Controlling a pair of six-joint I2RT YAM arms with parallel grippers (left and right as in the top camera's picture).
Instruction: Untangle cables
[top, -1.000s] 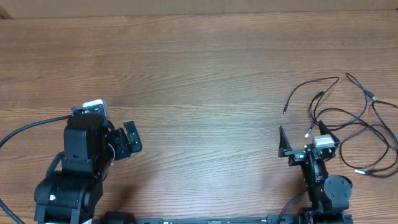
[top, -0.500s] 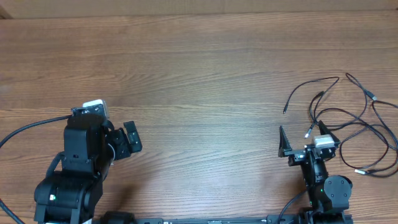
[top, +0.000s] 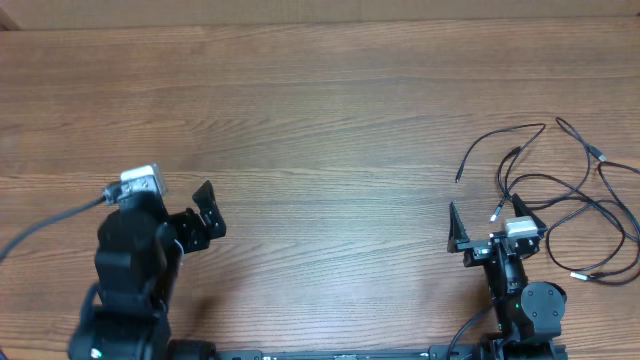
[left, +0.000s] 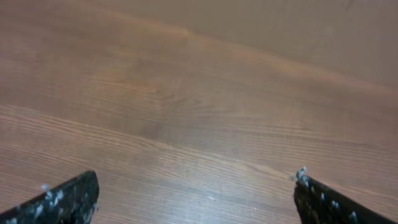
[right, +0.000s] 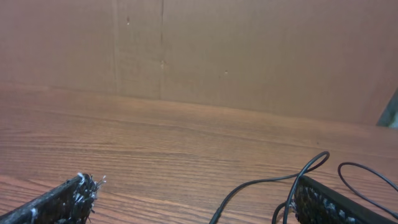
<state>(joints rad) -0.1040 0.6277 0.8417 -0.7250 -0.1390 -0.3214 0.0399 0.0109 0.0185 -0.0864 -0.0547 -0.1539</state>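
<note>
The cables (top: 580, 192) are several thin black cords with small silver-tipped plugs, lying in a loose tangle on the wooden table at the right. My right gripper (top: 484, 212) is open at the tangle's left edge, with one plug end lying on the table well below its fingers. In the right wrist view the gripper (right: 196, 196) is open and empty. A cable (right: 258, 181) curves across the wood just in front of its right finger. My left gripper (top: 205, 218) is far to the left, away from the cables. It is open and empty over bare wood in the left wrist view (left: 196, 193).
The wooden table (top: 320, 120) stretches between the two arms. A brown wall (right: 249, 56) stands behind the table's far edge. A thick black arm cable (top: 50, 205) trails off to the left of the left arm.
My left arm has turned and shifted a little, its wrist camera moving left and its gripper moving slightly away from me. The right arm and the cables have not moved.
</note>
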